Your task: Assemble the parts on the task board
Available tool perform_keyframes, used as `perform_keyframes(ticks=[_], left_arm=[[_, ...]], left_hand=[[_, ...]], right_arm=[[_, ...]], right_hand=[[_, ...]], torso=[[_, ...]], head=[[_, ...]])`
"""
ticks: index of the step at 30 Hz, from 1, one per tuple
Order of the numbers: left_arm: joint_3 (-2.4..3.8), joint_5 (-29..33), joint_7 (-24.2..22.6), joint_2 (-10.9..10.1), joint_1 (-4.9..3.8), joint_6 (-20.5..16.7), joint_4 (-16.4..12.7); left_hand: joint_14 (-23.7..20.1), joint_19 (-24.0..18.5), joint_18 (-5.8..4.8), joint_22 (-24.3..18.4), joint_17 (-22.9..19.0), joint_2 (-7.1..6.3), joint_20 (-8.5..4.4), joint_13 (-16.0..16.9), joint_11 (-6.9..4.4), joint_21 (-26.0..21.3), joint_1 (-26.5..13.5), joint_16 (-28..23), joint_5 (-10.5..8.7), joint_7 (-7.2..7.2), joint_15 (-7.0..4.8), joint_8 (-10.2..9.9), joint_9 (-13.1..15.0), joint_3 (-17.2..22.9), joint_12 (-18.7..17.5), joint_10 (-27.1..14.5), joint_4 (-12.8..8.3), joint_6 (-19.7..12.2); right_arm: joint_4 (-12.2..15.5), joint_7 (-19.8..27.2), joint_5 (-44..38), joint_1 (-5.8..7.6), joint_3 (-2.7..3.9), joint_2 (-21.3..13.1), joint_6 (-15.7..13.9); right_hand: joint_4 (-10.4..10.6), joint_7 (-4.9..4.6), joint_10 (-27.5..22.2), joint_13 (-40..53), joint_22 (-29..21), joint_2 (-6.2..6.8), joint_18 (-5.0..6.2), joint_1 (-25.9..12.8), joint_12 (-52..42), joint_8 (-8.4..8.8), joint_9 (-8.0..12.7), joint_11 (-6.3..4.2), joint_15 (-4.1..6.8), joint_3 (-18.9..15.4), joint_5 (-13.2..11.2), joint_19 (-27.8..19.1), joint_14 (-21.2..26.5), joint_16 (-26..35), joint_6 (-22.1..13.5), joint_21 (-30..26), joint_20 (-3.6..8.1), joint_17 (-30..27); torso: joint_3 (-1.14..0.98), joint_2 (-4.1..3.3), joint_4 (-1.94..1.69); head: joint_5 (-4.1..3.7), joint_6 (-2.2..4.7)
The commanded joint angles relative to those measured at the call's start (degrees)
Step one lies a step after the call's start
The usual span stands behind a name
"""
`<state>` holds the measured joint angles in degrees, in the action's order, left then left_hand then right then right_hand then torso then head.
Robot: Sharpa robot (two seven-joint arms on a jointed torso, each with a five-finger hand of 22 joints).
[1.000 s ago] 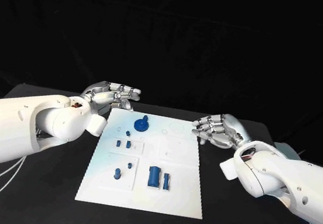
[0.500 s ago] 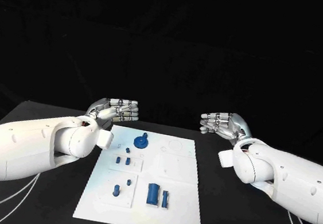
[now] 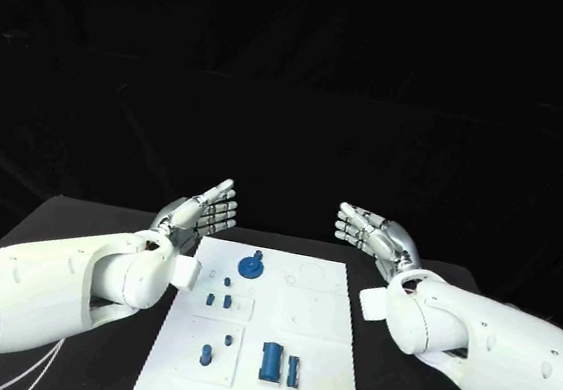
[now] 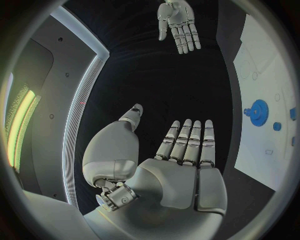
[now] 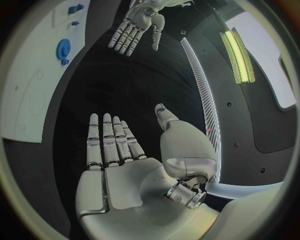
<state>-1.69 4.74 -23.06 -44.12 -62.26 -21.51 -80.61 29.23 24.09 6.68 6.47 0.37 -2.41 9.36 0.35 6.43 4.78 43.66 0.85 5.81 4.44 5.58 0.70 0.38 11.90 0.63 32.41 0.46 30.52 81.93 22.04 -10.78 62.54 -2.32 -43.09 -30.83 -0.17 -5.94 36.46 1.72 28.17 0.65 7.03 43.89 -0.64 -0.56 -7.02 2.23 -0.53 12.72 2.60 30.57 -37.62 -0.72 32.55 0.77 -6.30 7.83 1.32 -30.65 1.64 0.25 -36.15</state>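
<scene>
Backdrop: black all round, above and behind a black table (image 3: 101, 226).
Board: white plate (image 3: 316, 383) lying flat mid-table, between the two arms, long side running away from the robot.
Gear piece: round blue part (image 3: 252, 268) with a small knob, standing near the far end of the board, left of centre.
Small pieces: two short blue pegs (image 3: 217, 300) side by side in the middle band, left half.
Near pieces: a blue peg (image 3: 207, 354) on the left, a thick blue cylinder (image 3: 270, 360) and a thin blue bar (image 3: 294, 369) just beside each other at centre.
Left hand (image 3: 205, 209): raised past the board's far left corner, fingers straight and together, thumb apart, palm flat; holding nothing, touching nothing.
Right hand (image 3: 371, 233): raised past the far right corner, fingers stretched out, palm facing the other hand; holding nothing, clear of the board.
Gap: hands well apart, both above the table.
</scene>
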Motion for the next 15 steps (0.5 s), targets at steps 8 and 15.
perform_keyframes(ticks=[8,15], left_arm=[[1.40,-4.2,-6.0,-0.5,1.74,-19.7,-7.8],[1.69,-4.7,-6.7,-0.6,2.10,-22.6,-9.3]], left_hand=[[-14.5,-11.9,-2.64,-6.5,-0.4,2.41,-4.65,-0.4,-6.43,-4.8,-21.6,-0.9,-5.81,-4.44,-5.58,-0.7,-0.4,-5.9,-0.6,-16.1,-0.5,-15.1],[-18.2,-15.0,-6.68,-6.5,-0.4,2.41,-9.36,-0.4,-6.43,-4.8,-27.1,-0.9,-5.81,-4.44,-5.58,-0.7,-0.4,-7.4,-0.6,-20.1,-0.5,-19.0]], right_arm=[[7.9,7.7,10.7,-2.35,2.29,-1.6,-13.2],[8.0,7.8,10.8,-2.38,2.32,-1.6,-13.3]], right_hand=[[0.2,5.94,-18.1,-1.7,-14.0,-0.65,-7.03,-21.7,0.6,0.56,7.0,-2.23,0.53,-6.3,-2.6,-15.1,18.6,0.7,-16.1,-0.8,6.30,-7.8],[0.2,5.94,-22.7,-1.7,-17.5,-0.65,-7.03,-27.3,0.6,0.56,7.0,-2.23,0.53,-7.9,-2.6,-19.0,23.4,0.7,-20.2,-0.8,6.30,-7.8]], torso=[[-1.32,-0.53,-1.64],[-1.32,-0.53,-1.64]], head=[[-0.25,1.77],[-0.25,1.77]])
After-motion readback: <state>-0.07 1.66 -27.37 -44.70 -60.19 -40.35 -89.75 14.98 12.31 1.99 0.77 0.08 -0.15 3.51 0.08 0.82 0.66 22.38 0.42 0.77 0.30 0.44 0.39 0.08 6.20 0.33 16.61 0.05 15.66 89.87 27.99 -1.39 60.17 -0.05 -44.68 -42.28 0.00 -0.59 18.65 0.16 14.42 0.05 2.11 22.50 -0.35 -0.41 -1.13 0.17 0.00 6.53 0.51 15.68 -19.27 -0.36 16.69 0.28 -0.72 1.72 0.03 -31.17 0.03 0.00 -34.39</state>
